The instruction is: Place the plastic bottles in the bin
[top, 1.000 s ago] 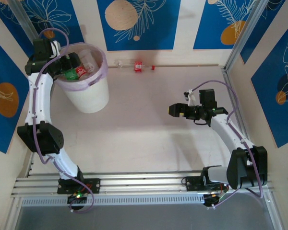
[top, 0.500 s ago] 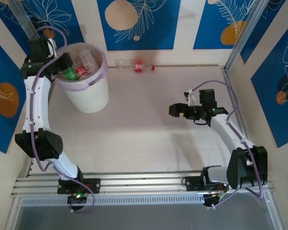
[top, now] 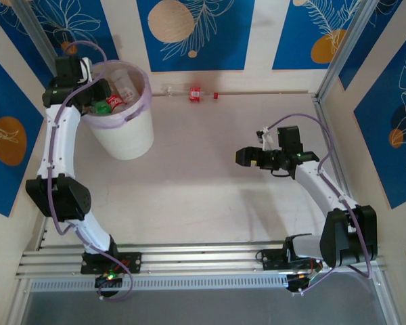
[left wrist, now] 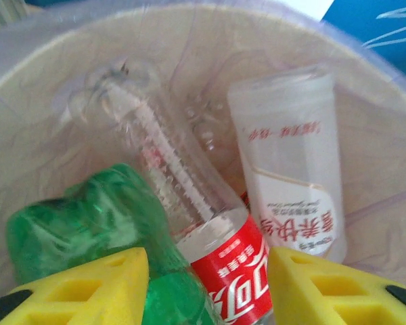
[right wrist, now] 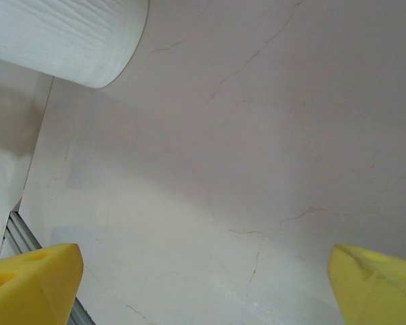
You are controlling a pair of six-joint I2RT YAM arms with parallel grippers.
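Three bottles point(left wrist: 88, 223) inside one bin point(top: 125, 141), one bottle point(top: 189, 91) lying right of it, left claw point(left wrist: 206, 257) narrowly apart overhead, right claw point(right wrist: 203, 249) wide apart.

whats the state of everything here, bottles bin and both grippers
bin, upright, bag-lined, holding bottles
green bottle, in the bin
red-label bottle, in the bin
frosted bottle, in the bin
loose bottle, lying on the table
left gripper, over the bin, grip unclear
right gripper, open, empty
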